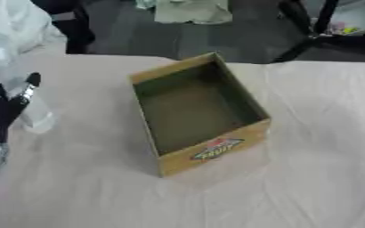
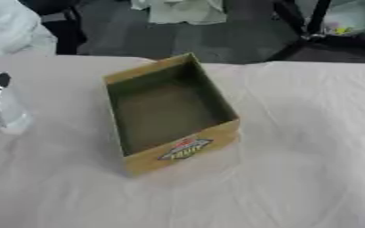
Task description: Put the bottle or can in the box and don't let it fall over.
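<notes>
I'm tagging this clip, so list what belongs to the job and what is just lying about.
Belongs to the job:
- open cardboard box, nothing in it
- clear bottle, near the table's left edge
- left hand, next to the bottle

Just lying about:
- white bag, far left
- pale cloth on the floor
- black stand legs beyond the table

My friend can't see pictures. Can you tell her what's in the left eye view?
An open, empty cardboard box sits on a table under a pale cloth. At the left edge, the robot's left hand is next to a clear bottle.
</notes>
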### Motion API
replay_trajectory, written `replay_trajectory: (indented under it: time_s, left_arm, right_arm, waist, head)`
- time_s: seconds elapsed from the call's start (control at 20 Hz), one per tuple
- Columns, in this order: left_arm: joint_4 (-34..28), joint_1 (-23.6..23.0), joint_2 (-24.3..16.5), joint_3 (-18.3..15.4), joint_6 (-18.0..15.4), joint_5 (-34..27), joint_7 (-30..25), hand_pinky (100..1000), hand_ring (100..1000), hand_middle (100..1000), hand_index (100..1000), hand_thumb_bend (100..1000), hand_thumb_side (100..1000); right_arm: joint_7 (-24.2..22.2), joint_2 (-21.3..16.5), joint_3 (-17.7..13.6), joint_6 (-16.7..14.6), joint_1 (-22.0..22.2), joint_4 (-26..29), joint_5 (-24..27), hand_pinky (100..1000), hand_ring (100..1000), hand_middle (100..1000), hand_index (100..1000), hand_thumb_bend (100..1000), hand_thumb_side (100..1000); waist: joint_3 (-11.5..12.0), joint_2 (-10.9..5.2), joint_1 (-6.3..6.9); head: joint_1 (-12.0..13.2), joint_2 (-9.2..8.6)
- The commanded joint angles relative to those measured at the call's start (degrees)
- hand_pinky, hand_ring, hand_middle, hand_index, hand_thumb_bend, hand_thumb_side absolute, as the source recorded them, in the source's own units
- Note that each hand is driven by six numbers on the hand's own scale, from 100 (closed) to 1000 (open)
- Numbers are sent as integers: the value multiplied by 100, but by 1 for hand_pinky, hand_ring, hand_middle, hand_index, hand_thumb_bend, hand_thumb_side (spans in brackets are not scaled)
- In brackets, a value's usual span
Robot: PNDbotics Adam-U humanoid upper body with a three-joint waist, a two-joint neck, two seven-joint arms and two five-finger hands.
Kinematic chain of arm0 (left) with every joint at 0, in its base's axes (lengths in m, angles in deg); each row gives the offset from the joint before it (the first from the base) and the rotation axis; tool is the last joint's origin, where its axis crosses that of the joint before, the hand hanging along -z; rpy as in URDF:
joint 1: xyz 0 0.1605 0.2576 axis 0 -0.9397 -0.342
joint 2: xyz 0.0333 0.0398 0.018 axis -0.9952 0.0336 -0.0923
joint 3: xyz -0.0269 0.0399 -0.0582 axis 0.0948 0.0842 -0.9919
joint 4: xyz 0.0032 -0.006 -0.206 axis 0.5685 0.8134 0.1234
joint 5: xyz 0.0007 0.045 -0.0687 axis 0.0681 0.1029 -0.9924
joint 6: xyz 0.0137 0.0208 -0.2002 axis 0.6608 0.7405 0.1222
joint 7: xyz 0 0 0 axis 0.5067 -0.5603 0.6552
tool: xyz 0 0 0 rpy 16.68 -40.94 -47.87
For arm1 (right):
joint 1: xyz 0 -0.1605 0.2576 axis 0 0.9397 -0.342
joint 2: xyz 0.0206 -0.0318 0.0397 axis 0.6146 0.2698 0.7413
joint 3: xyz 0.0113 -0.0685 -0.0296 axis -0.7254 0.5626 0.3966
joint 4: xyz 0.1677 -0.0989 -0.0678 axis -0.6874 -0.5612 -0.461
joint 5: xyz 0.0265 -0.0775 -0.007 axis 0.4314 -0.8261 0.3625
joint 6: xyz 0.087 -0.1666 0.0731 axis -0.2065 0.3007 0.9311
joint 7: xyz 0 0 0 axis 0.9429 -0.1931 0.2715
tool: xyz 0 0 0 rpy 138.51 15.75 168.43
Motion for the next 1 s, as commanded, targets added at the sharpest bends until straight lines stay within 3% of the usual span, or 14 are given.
replay_trajectory:
  time_s: [0.05, 0.25, 0.6, 0.75, 0.9, 1.0]
  left_arm:
    - [-23, 118, -100, -8, 18, -48, 185, 976, 866, 776, 732, 414, 542]
    - [39, 163, -65, 1, 34, -164, 428, 961, 831, 752, 663, 304, 500]
    - [148, 238, -3, 38, -20, -367, 658, 928, 802, 740, 634, 192, 467]
    - [195, 269, 16, 52, -38, -430, 709, 903, 747, 729, 628, 136, 458]
    - [238, 298, 37, 70, -56, -478, 712, 858, 689, 703, 605, 133, 468]
    - [266, 327, 44, 82, -66, -492, 706, 822, 602, 657, 584, 153, 488]
  right_arm:
    - [-26, -124, -35, -11, -87, 114, -28, 883, 749, 799, 853, 100, 839]
    - [-33, -117, -33, -10, -87, 111, -28, 883, 750, 798, 853, 100, 841]
    - [-44, -98, -36, -7, -86, 106, -29, 883, 750, 799, 853, 100, 844]
    - [-46, -96, -38, -7, -85, 105, -29, 883, 751, 799, 853, 100, 845]
    - [-50, -91, -39, -6, -86, 103, -26, 883, 751, 799, 853, 100, 846]
    - [-55, -90, -38, -5, -90, 104, -24, 883, 751, 799, 853, 100, 847]
  waist:
    - [-12, -97, -2]
    - [-10, -89, -5]
    - [-17, -68, -6]
    - [-24, -58, -2]
    - [-30, -46, 1]
    - [-34, -40, 0]
  head:
    - [23, -59]
    - [32, -70]
    - [50, -90]
    - [46, -95]
    - [47, -85]
    - [44, -83]
